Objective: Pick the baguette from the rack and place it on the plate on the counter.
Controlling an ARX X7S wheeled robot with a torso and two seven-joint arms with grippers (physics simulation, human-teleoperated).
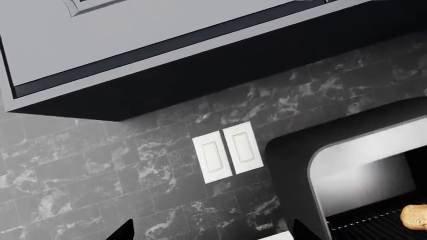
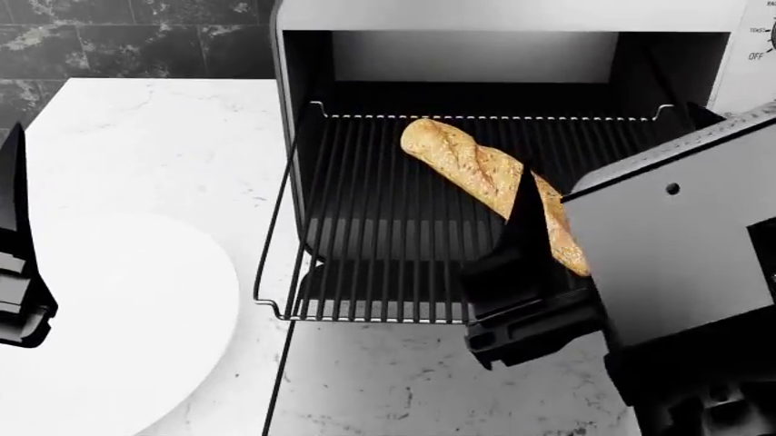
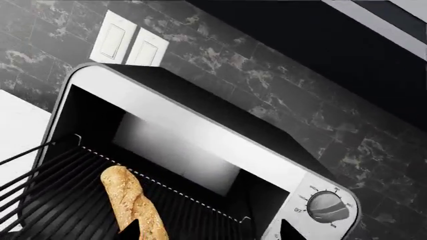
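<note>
Broadly, the white marble-like counter [image 2: 145, 145] with faint grey veins carries a silver-and-black countertop oven [image 2: 510, 14] standing open, its dark wire rack [image 2: 363, 245] with silvery rim pulled partly forward over the worktop. Left of the rack, the large glossy white round plate [image 2: 109, 336] lies flat on the counter, bare. On the rack the golden-brown scored baguette [image 2: 467, 163] lies diagonally, far end toward the oven's back, near end hidden behind the right gripper [image 2: 522, 272]. Right gripper hovers over that near end; fingertips [image 3: 130, 231] spread apart, straddling the loaf, contact not discernible. Left gripper [image 1: 212, 231] is spread wide, holding nothing, facing two white wall switches [image 1: 227, 151].
</note>
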